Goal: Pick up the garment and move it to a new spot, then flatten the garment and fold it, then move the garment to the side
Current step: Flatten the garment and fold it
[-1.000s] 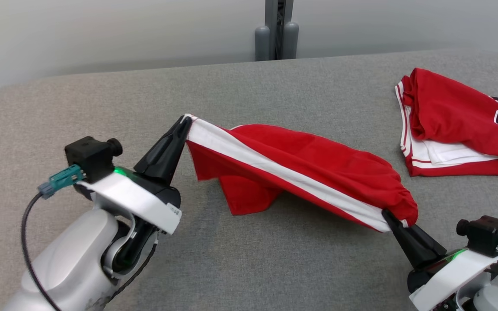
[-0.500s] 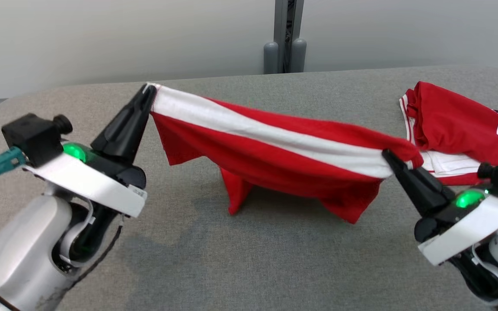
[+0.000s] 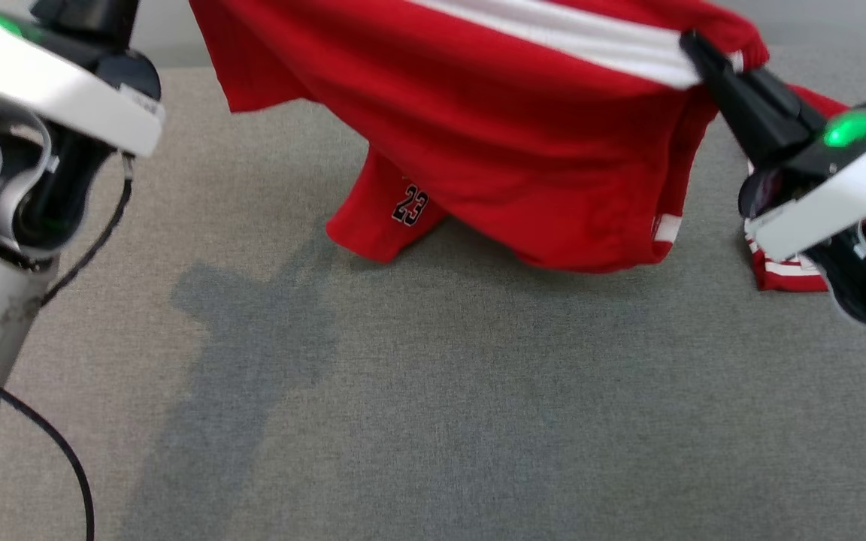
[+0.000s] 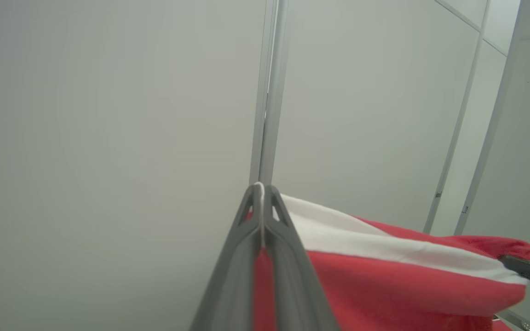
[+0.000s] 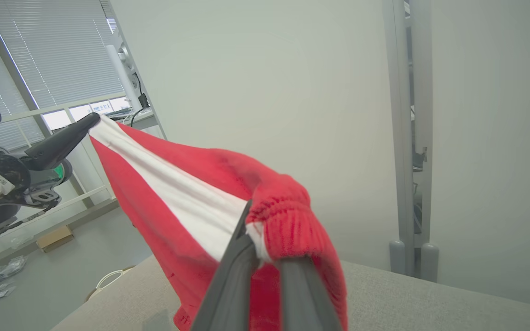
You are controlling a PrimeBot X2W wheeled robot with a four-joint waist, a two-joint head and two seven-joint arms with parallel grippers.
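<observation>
While the grey tabletop spreads across the lower head view, the garment hangs above it, stretched between the two grippers. It is red with a broad white stripe along its upper edge, and it sags in the middle. Its lowest folds reach the tabletop toward the far side, and one fold bears a dark "23". A soft shadow lies on the tabletop nearer the robot, to the left. A jersey, also red with white trim, lies on the tabletop at the right, mostly hidden behind the right arm. The left gripper is raised high, its jaws pressed together on the left end of the stripe; the left wrist view shows a sliver of white cloth between them. The right gripper sits lower, its jaws pinching the bunched, ribbed end at the garment's right. In the right wrist view, red cloth is pushed up over the tips.
</observation>
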